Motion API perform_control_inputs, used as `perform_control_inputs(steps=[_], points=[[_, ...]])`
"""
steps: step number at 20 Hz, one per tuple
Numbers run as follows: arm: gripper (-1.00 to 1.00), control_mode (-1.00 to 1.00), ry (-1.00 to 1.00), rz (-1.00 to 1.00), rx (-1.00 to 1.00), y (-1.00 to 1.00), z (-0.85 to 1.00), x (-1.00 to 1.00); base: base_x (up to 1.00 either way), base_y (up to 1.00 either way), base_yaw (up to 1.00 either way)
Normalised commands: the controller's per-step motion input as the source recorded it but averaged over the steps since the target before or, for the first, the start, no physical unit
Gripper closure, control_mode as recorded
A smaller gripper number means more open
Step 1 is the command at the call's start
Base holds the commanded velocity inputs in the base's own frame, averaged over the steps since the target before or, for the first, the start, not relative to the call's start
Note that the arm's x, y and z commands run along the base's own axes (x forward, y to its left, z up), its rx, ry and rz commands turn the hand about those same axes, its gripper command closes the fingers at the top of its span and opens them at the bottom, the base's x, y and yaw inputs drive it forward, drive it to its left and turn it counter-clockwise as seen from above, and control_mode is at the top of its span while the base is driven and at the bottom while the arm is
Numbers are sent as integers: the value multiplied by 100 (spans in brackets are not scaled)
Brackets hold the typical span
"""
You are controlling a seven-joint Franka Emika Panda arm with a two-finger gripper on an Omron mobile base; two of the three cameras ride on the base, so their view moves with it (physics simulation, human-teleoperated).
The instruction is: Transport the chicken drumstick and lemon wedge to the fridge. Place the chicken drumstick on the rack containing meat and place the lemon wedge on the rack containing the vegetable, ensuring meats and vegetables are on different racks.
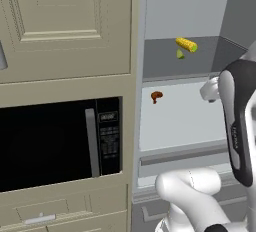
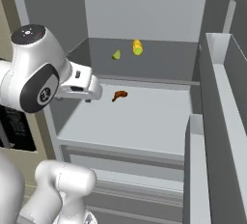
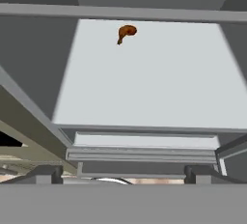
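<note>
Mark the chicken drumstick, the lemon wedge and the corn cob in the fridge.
chicken drumstick (image 2: 120,94), right base view, on its meaty middle.
lemon wedge (image 2: 116,55), right base view, on its green face.
corn cob (image 1: 186,44), left base view, mid-length on the kernels.

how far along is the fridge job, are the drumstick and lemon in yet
It looks close to finished. The chicken drumstick lies on the lower rack, and the lemon wedge sits on the upper rack beside the corn cob, so the two are on different racks. The pincer is open and holds nothing. No other meat is visible on the drumstick's rack.
</note>
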Motion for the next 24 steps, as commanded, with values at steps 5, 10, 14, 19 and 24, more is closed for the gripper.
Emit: perform_control_inputs(steps=[5, 10, 14, 19, 24], points=[[-100, -100, 0, 0, -1, 3, -25, 0, 0, 0, 0], [-100, -100, 0, 0, 0, 0, 0, -23, 0, 0, 0], [-100, 100, 0, 0, 0, 0, 0, 0, -96, 11, 0], [-100, 100, 0, 0, 0, 0, 0, 0, -100, 23, 2], [-100, 100, 0, 0, 0, 0, 0, 0, -100, 12, 1]])
